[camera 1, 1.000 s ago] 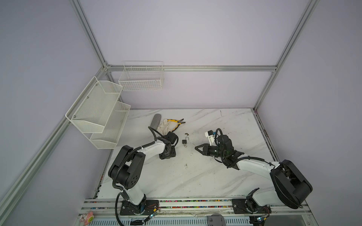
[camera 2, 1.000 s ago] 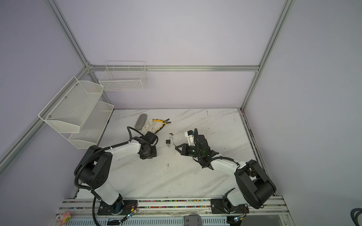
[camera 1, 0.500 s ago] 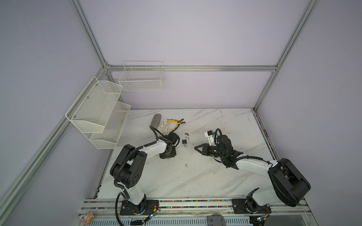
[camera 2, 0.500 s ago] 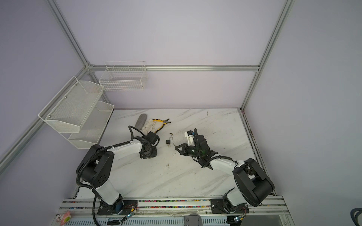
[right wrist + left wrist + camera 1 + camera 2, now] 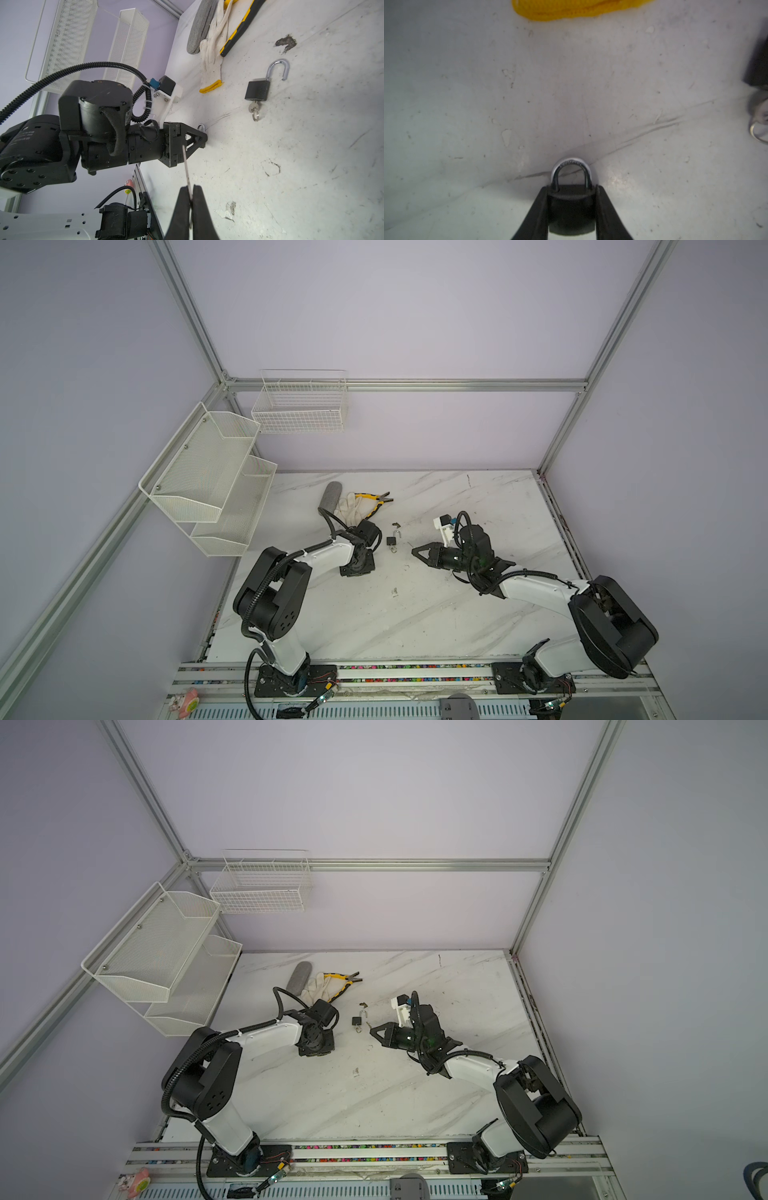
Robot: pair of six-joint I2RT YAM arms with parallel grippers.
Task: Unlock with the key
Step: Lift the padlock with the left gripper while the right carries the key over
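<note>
Padlock [image 5: 571,204], shackle closed, is down low at the table [image 5: 457,614], left of centre. The left gripper [image 5: 205,139] has both fingers pressed against its black body, a snug clamp. Opposite, the right gripper [image 5: 190,188] is pinched tight on the key [image 5: 186,166], blade poking out ahead. Between the arms lies an open padlock [image 5: 257,90] with a second key [image 5: 254,108] in it, near the glove [image 5: 212,62].

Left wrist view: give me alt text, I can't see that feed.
A black padlock, shackle closed, rests on the table between the fingers of the left gripper, which touch its sides. A yellow glove cuff lies ahead of it; a second padlock is cut off by the frame edge.
</note>
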